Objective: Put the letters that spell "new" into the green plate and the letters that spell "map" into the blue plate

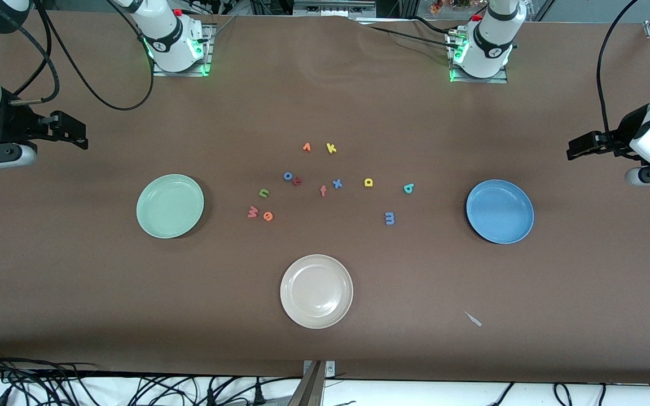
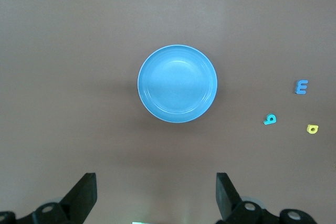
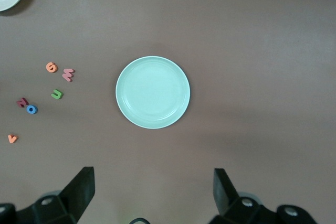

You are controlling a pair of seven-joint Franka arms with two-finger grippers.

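Landmark for all positions: the beige plate [image 1: 316, 291], at the table edge nearest the front camera.

Green plate [image 1: 170, 206]: farther from the camera than the beige plate, toward the right arm's end. Nothing in it. Blue plate [image 1: 500, 211]: same depth, toward the left arm's end. Nothing in it.

All 6 task letters lie on the table, farther from the camera than the beige plate, between the 2 coloured plates. "w" [image 1: 253, 212], "e" [image 1: 268, 216] and "n" [image 1: 264, 193] group toward the green plate. "m" [image 1: 390, 217], "a" [image 1: 368, 182] and "p" [image 1: 408, 188] lie toward the blue plate.

Right gripper [image 3: 152, 192]: waiting above the table beside the green plate, jaws spread, nothing held. Left gripper [image 2: 156, 195]: waiting beside the blue plate, jaws spread, nothing held.
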